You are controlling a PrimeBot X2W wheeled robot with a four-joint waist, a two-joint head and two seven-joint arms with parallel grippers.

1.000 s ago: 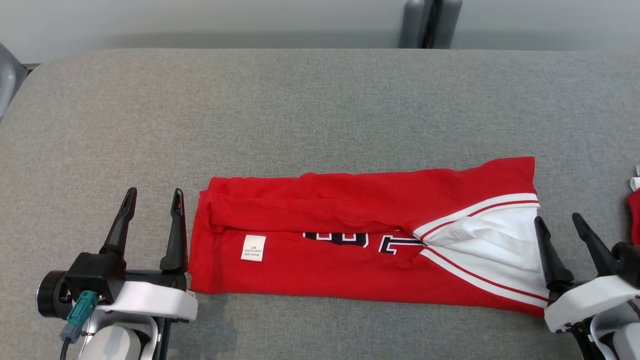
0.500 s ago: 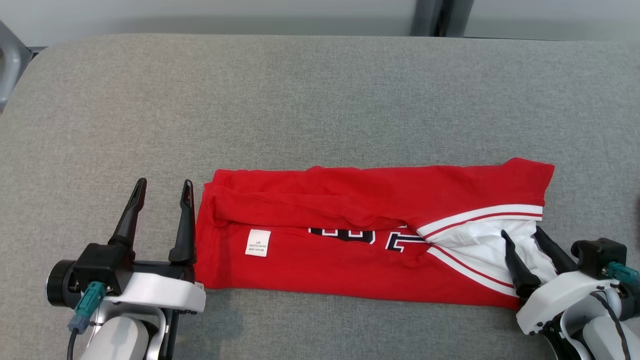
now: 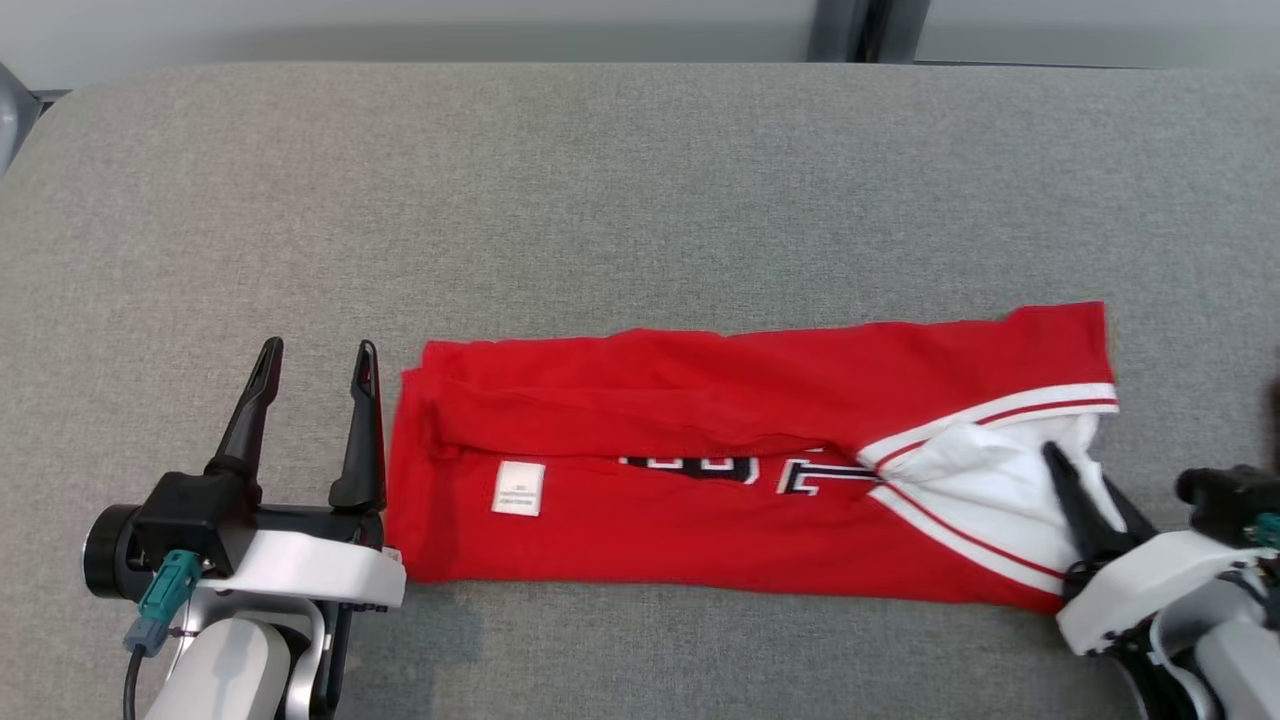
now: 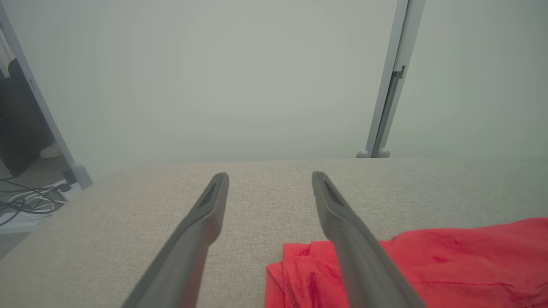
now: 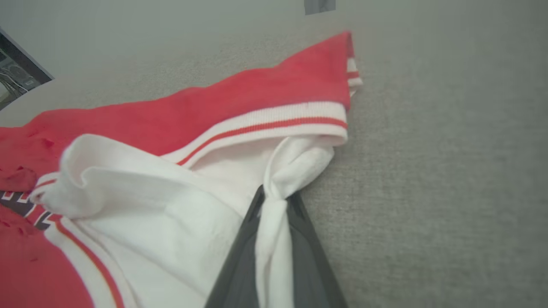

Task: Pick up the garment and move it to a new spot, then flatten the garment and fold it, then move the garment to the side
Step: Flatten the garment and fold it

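Observation:
The garment (image 3: 700, 470) is a red jersey with white, red-striped trim and dark lettering, folded into a long band across the grey padded table (image 3: 600, 200). My right gripper (image 3: 1078, 472) is at its right end, shut on a pinch of the white fabric; in the right wrist view the cloth (image 5: 171, 128) bunches between the closed fingers (image 5: 239, 265). My left gripper (image 3: 318, 350) stands open just left of the garment's left edge. In the left wrist view its right finger (image 4: 342, 222) overlaps the red cloth (image 4: 449, 256), and nothing lies between its fingers.
A grey upright post (image 3: 860, 30) stands behind the table's far edge. Cables (image 4: 25, 201) lie on the floor beyond the table's left end. Bare grey table surface stretches behind the garment.
My right gripper moved in from beside the garment's right end onto the white fabric and shut on it. The left gripper stayed open beside the left edge. The head camera shifted a little.

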